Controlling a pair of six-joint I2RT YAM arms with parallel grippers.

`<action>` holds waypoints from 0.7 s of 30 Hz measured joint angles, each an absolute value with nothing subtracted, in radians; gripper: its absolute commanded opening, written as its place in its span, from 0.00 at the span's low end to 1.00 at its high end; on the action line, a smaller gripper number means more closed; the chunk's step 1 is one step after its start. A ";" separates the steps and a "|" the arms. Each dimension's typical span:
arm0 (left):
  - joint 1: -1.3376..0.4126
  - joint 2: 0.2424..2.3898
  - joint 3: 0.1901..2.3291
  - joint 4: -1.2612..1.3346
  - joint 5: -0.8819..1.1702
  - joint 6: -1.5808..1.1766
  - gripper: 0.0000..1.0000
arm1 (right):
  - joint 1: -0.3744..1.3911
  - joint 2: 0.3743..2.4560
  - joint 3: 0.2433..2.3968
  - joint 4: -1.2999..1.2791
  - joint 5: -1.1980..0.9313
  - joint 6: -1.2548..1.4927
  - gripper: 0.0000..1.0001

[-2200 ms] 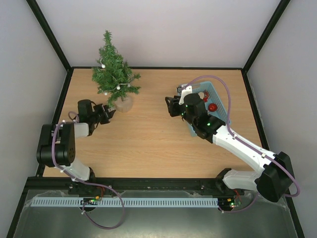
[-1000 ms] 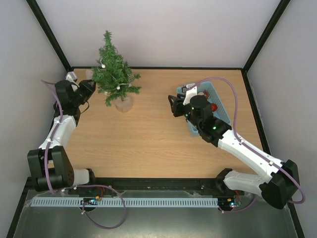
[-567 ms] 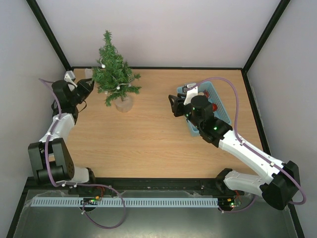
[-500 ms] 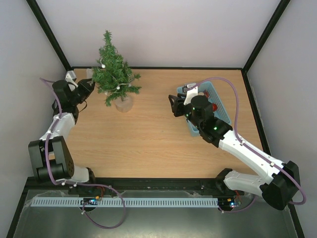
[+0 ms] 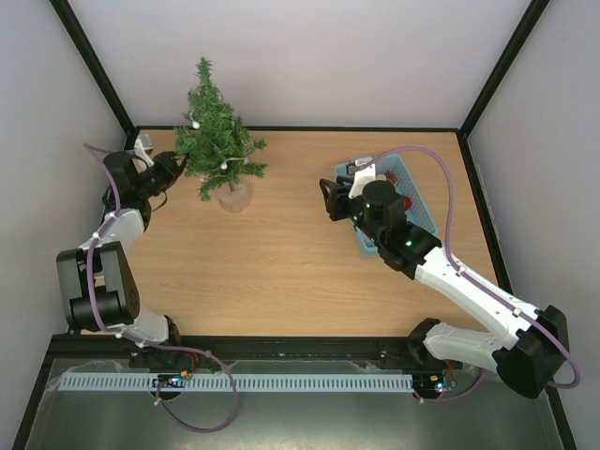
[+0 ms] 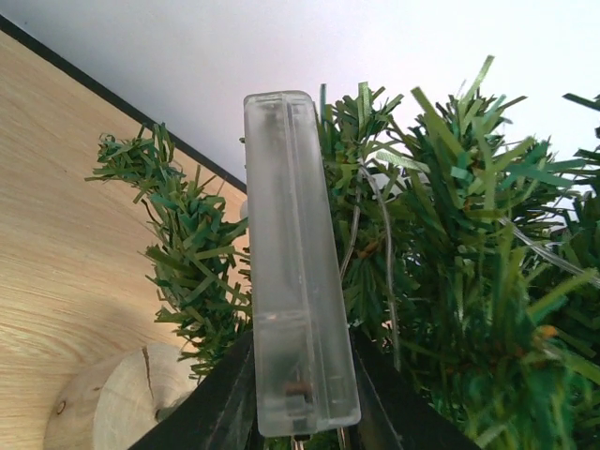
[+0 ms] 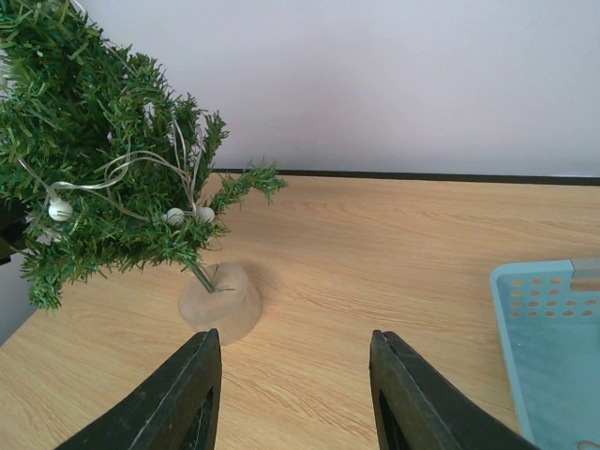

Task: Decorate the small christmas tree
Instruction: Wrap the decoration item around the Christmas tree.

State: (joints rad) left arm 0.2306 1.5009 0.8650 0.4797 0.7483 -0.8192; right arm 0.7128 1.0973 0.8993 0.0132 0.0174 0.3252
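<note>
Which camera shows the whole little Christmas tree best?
The top camera: the tree shows from pointed tip to wooden base. The right wrist camera cuts off its top; the left wrist camera sees only nearby branches and some base, behind a clear box.

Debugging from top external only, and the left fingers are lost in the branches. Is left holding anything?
Observer: Yes. The left wrist view shows the left gripper shut on a clear plastic box, upright against branches of the small christmas tree.
Operator: Wired to anything?
Observer: Possibly: thin wires run through the needles right beside it, but where they end is hidden.
Operator: Right gripper loaded?
Observer: No. The right wrist view shows the right gripper open and empty, facing the tree, with the blue tray at its right.
</note>
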 measured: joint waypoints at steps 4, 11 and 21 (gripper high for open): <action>0.234 1.523 0.889 0.450 0.760 -0.799 0.23 | 0.713 1.096 0.899 0.013 0.017 0.325 0.42; 0.235 1.542 0.937 0.369 0.771 -0.765 0.23 | 0.713 1.094 0.899 0.013 0.017 0.325 0.42; 0.235 1.555 0.985 0.265 0.802 -0.724 0.25 | 0.713 1.094 0.899 0.013 0.017 0.325 0.42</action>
